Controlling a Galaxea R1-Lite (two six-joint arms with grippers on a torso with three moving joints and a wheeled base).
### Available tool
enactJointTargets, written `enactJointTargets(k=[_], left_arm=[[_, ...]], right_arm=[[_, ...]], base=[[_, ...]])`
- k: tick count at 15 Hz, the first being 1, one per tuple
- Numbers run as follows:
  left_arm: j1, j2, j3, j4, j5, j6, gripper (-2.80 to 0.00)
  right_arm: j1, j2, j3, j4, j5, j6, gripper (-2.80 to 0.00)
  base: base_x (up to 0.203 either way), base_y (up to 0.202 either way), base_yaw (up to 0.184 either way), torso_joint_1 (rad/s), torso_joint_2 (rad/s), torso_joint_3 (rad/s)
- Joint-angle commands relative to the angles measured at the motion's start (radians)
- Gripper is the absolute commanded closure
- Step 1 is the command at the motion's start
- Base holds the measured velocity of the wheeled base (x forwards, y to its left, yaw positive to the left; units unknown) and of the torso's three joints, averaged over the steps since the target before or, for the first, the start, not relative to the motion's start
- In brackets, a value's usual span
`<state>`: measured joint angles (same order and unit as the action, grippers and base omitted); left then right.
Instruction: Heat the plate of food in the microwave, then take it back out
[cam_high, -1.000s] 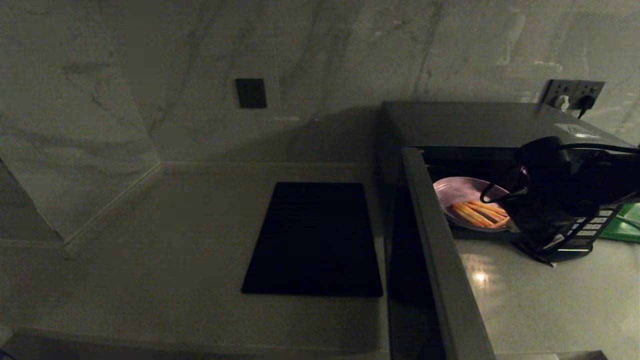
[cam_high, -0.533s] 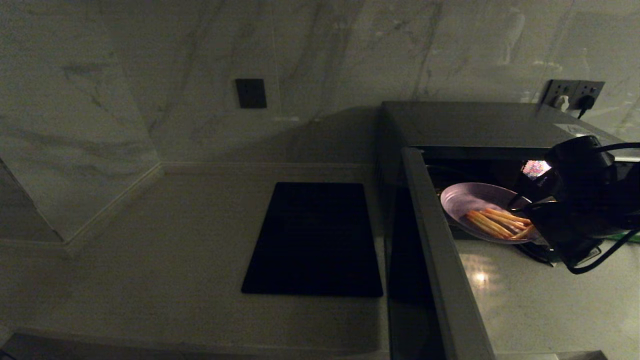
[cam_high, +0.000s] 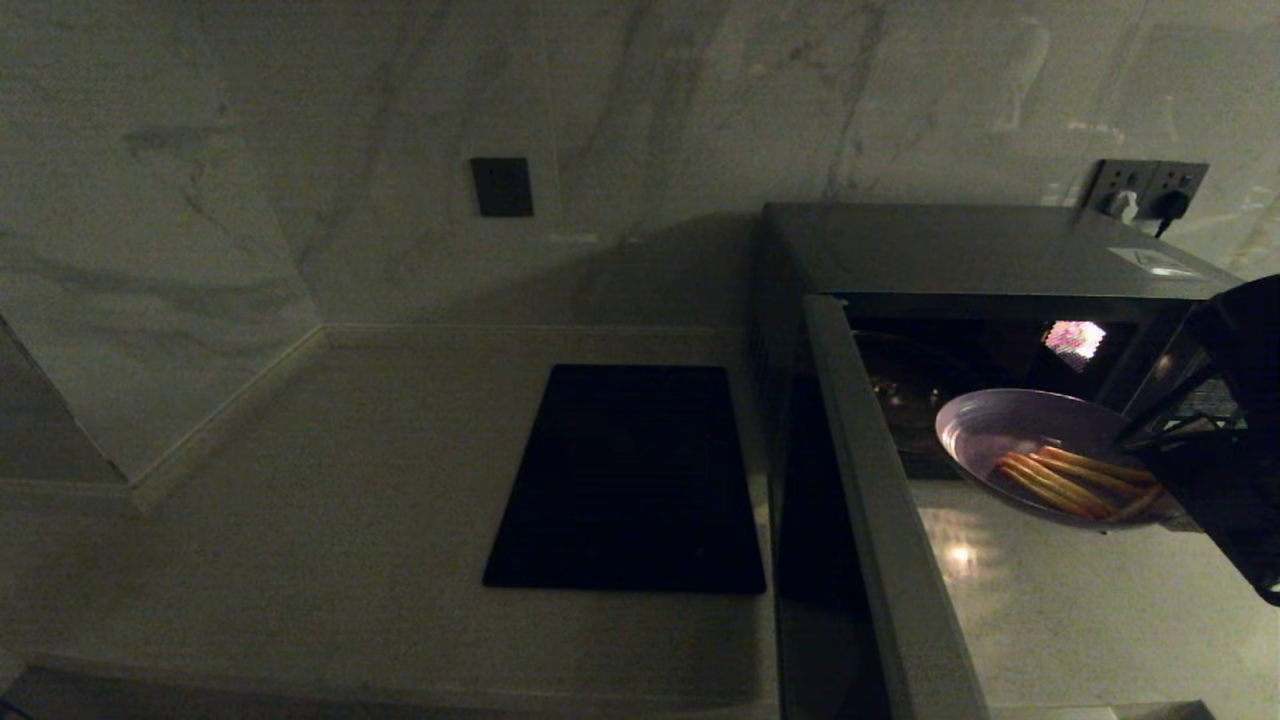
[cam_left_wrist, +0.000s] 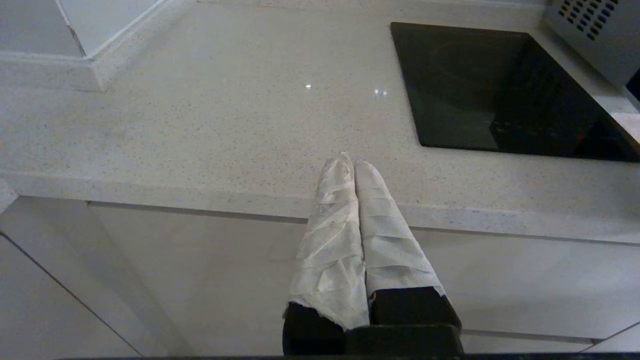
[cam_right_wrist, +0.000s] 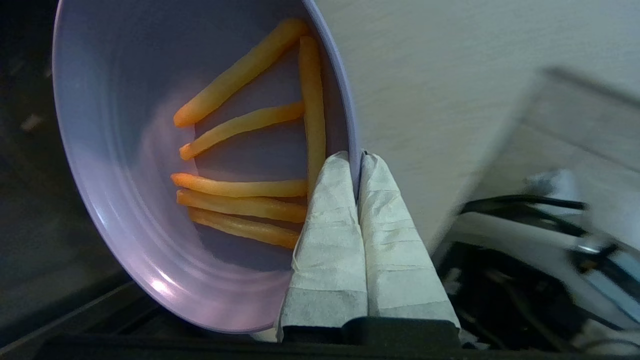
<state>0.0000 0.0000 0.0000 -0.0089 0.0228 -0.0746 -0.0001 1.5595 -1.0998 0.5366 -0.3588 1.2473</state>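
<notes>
Plate of food (cam_high: 1040, 455) pinched by its rim in my right gripper (cam_right_wrist: 356, 159) — held outside the open microwave (cam_high: 960, 260); left gripper (cam_left_wrist: 354, 162) parked, fingers together.

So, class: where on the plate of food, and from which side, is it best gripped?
By its thin raised rim, from the side facing away from the microwave, as the right gripper pinches the plate of food now; the fries lie in the middle.

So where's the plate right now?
In the head view the plate is at right, pinched by the right gripper in front of the open microwave, above the counter.
</notes>
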Motion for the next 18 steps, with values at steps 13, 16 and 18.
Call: enactJointTargets(k=[13, 16, 18], left_arm=[[0.000, 0.001, 0.000, 0.000, 0.000, -0.001, 0.00], [0.000, 0.001, 0.000, 0.000, 0.000, -0.001, 0.00], [0.000, 0.000, 0.000, 0.000, 0.000, -0.001, 0.00]], right_arm=[[-0.545, -0.042, -0.003, 0.017, -0.043, -0.155, 0.00], [-0.686, 0.033, -0.006, -0.061, -0.004, -0.232, 0.00], [-0.742, 0.097, -0.008, -0.121, 0.014, -0.268, 0.00]], base=[[0.000, 0.000, 0.000, 0.000, 0.00, 0.000], [0.000, 0.000, 0.000, 0.000, 0.00, 0.000], [0.000, 0.000, 0.000, 0.000, 0.00, 0.000]])
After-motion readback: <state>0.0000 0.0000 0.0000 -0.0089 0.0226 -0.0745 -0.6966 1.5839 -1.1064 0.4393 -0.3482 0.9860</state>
